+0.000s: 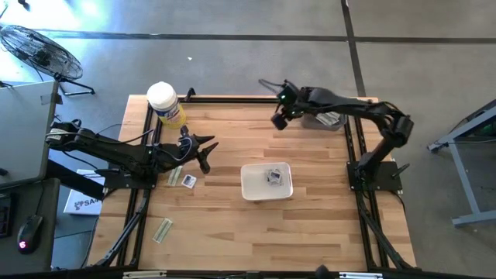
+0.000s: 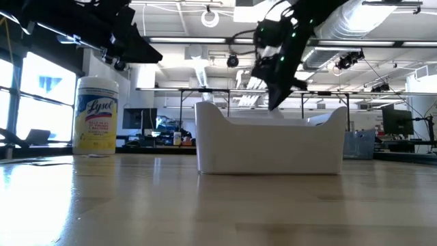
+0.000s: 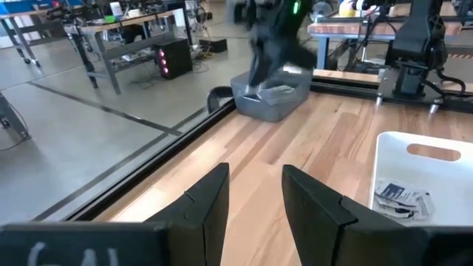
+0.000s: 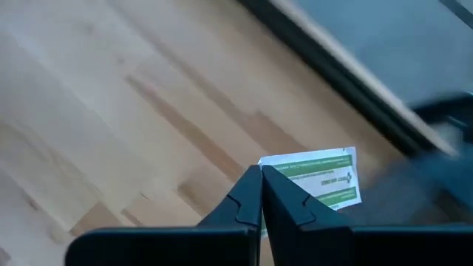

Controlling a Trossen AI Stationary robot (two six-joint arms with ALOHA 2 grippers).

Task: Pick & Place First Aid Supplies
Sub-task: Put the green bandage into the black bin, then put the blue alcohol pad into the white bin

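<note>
Currently right gripper [image 4: 260, 193] up at far right of table, near grey bin [image 1: 325, 119] — fingers pinched together on green-printed packet [image 4: 325, 177], lifted clear of wood. Packet sticks out past fingertips, long axis roughly across them. White tray [image 1: 249, 188] sits nearer, left of it, centre table. Left gripper [image 3: 253, 198] idle at left, fingers apart, empty, loose packets [image 1: 181, 177] right beside it.
</note>
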